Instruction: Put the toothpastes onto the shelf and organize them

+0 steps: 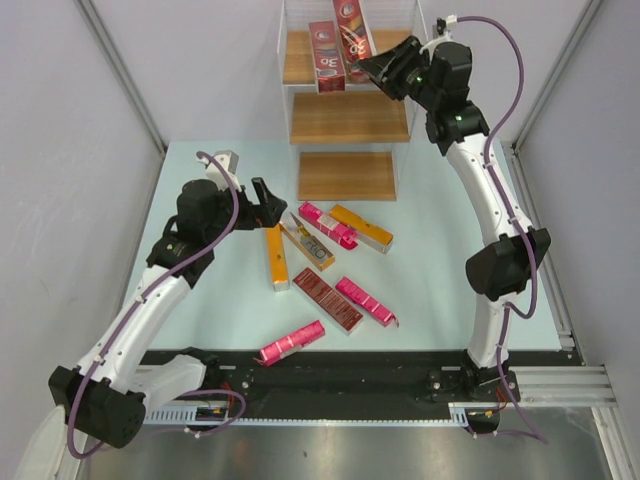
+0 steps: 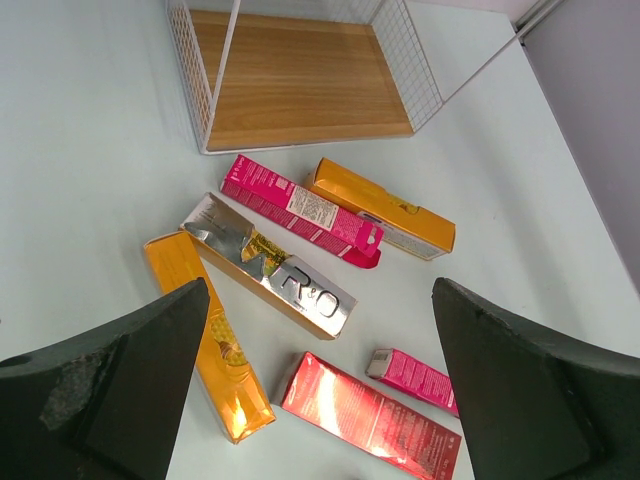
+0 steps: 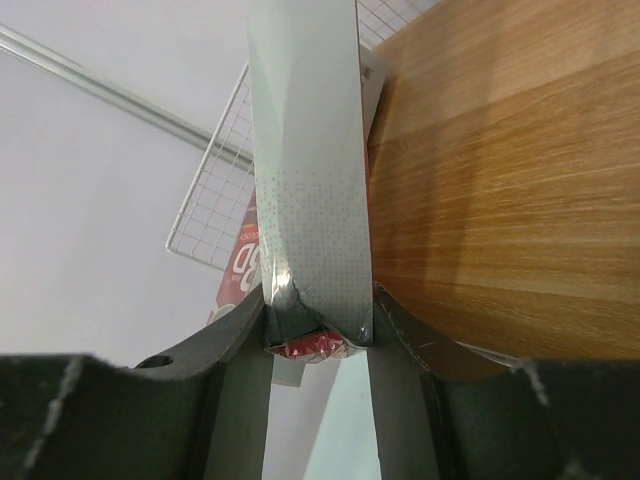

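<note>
Right wrist view shows the dark red carton (image 3: pixel 308 190) pinched in your right gripper (image 3: pixel 318 325), at the shelf's (image 1: pixel 350 118) top far board, beside 1 other red carton (image 1: pixel 327 58). Next, stand it straight, then let go. Your left gripper (image 1: pixel 271 203) hangs wide open above 7 loose cartons (image 1: pixel 327 299) on the table (image 1: pixel 450 200).

i'm looking into a robotics lab cell: plain grey panel walls (image 1: pixel 60 120) framed by silver aluminium posts (image 1: pixel 120 70), a pale mint tabletop (image 1: pixel 430 220), a black mounting rail (image 1: pixel 330 365) and loose purple cables (image 1: pixel 236 200)
</note>
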`<action>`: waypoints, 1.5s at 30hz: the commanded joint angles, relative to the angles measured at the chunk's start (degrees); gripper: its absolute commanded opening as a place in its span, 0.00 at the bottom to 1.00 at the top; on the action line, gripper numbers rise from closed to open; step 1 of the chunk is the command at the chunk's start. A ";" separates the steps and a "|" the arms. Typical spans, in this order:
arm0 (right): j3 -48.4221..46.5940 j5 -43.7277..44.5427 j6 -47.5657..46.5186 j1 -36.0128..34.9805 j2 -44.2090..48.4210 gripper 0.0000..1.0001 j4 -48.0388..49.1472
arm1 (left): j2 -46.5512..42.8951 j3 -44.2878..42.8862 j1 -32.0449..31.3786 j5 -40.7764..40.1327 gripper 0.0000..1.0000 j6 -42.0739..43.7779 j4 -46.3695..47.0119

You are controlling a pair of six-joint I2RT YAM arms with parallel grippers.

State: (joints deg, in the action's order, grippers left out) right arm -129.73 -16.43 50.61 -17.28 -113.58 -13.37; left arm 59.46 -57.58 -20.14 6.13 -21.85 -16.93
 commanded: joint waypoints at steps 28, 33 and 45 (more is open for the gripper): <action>18.63 -8.62 14.60 0.67 7.93 0.62 22.77 | -1.19 0.45 -0.34 -0.33 1.00 1.54 1.81; 19.78 -8.71 14.61 0.67 8.99 0.67 23.73 | -1.02 0.45 -0.34 -0.33 1.00 1.54 1.90; 25.30 -7.66 12.50 0.23 13.20 0.89 23.90 | -0.58 0.28 -0.34 0.37 1.00 1.63 1.99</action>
State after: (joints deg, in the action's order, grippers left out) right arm -108.03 -24.43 64.27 -16.75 -105.58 7.64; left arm 59.46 -57.39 -20.14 6.17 -21.74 -16.91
